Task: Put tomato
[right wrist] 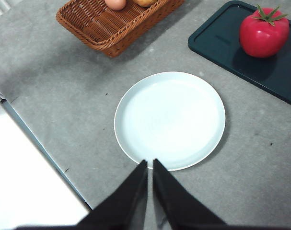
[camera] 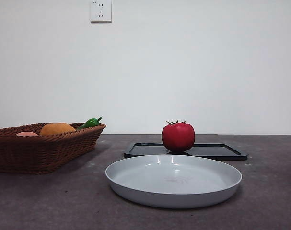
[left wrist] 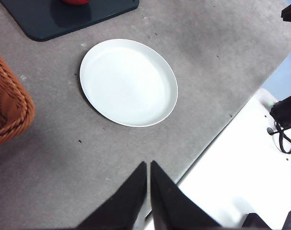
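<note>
plate [camera: 173,180] nearest; tomato [camera: 178,136] on tray [camera: 217,151], clear of right gripper [right wrist: 150,165]

Left claw [left wrist: 148,167]: jaws pressed together, tips nearly touching, holding nothing; raised well above the counter [left wrist: 87,158], over its near edge, short of the white plate [left wrist: 128,82].
Right claw [right wrist: 149,166]: jaws closed with only a thin slit between them, holding nothing; raised above the counter, tips short of the white plate.
Front view: neither arm shows.
</note>
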You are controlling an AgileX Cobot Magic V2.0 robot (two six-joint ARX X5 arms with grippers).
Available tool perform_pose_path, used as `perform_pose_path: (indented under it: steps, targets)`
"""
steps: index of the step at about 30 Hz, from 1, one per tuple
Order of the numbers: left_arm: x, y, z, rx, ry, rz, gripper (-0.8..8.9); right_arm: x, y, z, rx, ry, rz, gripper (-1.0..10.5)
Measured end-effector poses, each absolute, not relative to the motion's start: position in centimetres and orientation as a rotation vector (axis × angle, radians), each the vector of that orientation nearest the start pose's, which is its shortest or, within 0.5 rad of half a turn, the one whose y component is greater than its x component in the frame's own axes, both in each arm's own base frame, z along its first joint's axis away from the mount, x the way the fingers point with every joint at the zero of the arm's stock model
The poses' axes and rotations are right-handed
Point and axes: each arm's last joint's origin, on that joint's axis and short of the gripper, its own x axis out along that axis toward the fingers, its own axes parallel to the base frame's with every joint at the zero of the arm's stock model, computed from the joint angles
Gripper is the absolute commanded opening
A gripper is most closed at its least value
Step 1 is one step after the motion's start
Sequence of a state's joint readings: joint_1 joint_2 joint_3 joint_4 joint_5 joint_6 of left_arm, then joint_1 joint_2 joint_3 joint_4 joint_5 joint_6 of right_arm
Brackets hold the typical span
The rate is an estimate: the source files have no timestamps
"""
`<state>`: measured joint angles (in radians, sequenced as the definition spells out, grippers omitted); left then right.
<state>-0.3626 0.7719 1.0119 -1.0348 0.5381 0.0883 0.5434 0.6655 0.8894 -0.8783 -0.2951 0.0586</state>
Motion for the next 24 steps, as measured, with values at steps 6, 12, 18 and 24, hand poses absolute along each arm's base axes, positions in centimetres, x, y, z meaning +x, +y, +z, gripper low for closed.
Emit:
perform_pose_path:
  steps: [6,12,18,24]
  targets:
    - [10.8,-4.6,35.4,0.059,0.549,-0.752,0.09,9.3,6.6,32.1,-0.03,0.691,0.788,0.1]
    - [10.5,-2.5,37.5,0.124,0.097,-0.469,0.08,9.3,6.6,32.1,-0.03,0.691,0.788,0.1]
    - [9.6,-0.6,34.9,0.155,-0.201,-0.159,0.08,9.3,6.6,32.1,-0.03,0.691,0.788,0.1]
    - [9.3,0.3,28.8,0.154,-0.194,-0.005,0.08,9.3,6.6,32.1,-0.03,0.691,0.788,0.1]
